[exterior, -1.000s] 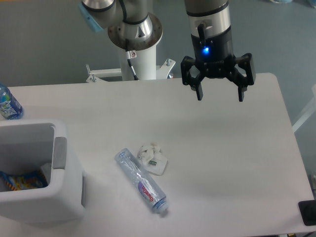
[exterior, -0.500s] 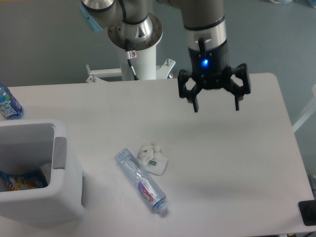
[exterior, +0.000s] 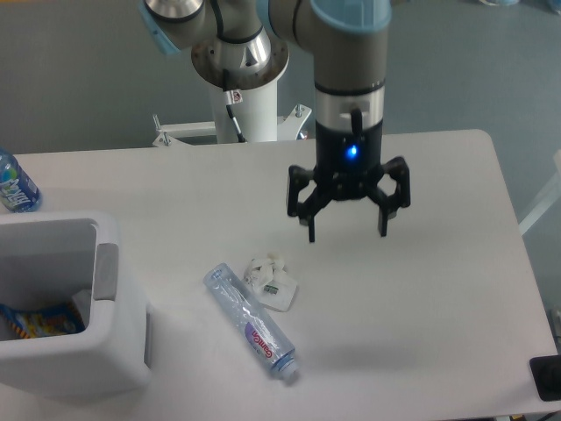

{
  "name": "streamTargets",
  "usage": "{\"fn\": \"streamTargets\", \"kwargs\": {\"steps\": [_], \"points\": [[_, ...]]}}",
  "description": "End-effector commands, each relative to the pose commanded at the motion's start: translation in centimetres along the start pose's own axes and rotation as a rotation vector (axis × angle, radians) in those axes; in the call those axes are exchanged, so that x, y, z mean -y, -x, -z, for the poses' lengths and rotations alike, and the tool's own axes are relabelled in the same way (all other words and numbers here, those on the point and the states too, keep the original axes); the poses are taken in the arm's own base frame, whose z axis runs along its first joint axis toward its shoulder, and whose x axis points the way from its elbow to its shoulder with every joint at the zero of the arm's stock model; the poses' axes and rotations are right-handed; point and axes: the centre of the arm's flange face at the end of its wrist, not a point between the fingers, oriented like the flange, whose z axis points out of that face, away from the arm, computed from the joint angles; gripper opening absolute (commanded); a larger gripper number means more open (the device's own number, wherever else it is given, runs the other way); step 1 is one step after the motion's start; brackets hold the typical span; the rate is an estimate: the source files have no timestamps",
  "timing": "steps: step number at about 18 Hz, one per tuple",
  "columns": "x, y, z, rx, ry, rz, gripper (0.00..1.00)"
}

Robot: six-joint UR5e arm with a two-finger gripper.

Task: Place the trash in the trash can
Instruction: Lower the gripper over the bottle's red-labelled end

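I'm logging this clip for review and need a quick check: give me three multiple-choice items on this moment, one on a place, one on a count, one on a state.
1. Where does the crumpled white paper wad lie?
A. In the bin
B. On the table beside the crushed clear plastic bottle
C. In the gripper

2. How many pieces of trash lie on the white table?
A. One
B. Three
C. Four

3. What state is the black two-finger gripper in?
A. Open and empty
B. Shut on the bottle
C. Shut on the wad

Answers: 1 B, the wad sits against the bottle's upper side, outside the boxy white plastic bin. 2 B, two bottles and the wad. 3 A, its fingers stand spread with nothing between them.
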Motion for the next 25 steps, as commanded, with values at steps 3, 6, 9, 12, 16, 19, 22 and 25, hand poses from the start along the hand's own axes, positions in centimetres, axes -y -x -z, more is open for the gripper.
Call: {"fn": "streamTargets", "kwargs": {"steps": [3,6,9,12,16,19,22,25], "points": [[0.5,0.6,-2.3,-0.055,0.010,0.045,1.00],[0.7,1.1,-3.8,-0.105,0.018,0.090,1.00],[0.6,1.5,-6.6,-0.111,0.035,0.093,1.00],[0.8,1.1,-9.1,-0.110,0.006,0.069,1.00],[0.3,0.0,-12.8,-0.125,0.059,0.063,1.00],[1.1,0.5,-14.4,-0.127,0.064,0.093,1.00],[1.1,0.3,-16.8,-0.136,0.090,0.091,1.00],[0.5,0.1,-19.0,-0.130,0.122,0.088,1.00]]}}
